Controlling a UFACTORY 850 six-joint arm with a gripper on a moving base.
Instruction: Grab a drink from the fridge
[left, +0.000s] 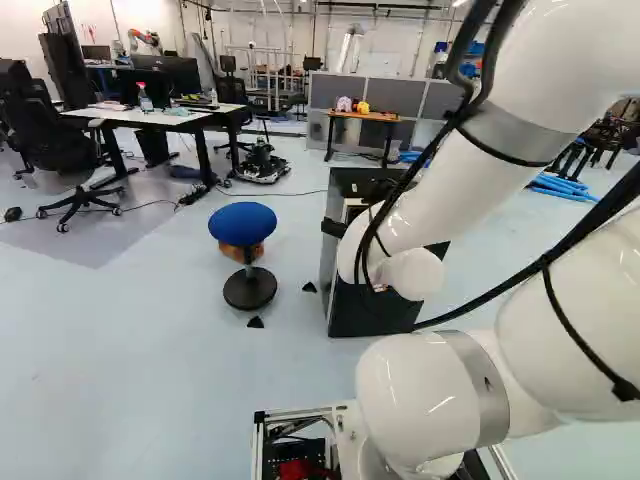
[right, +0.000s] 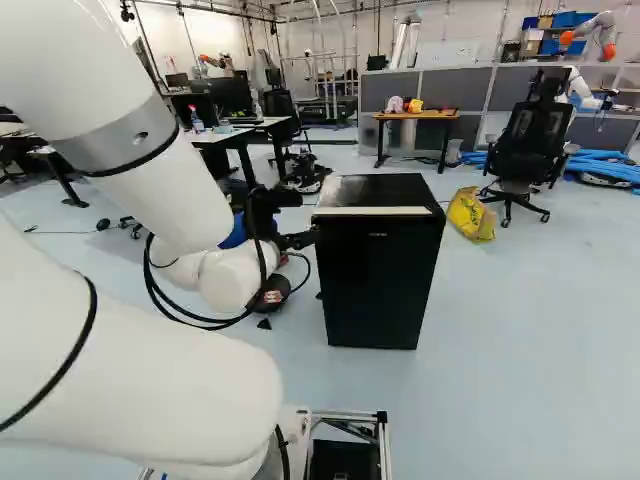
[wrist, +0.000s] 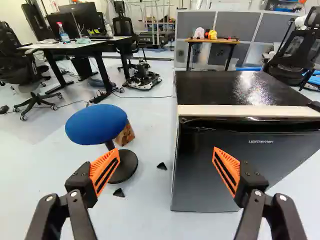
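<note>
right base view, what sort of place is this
Probably a robotics lab or workshop: another robot stands towards the back, near grey partitions, and a monitor stands on a desk.

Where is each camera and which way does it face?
Left base view: on the base, left behind the arm, facing ahead; arm at right, partly hiding the fridge.
Right base view: on the base, right behind the arm, facing ahead; arm at left.
Wrist view: on the wrist, looking along the open jaws toward the fridge.
Left base and wrist views share fridge and stool.
</note>
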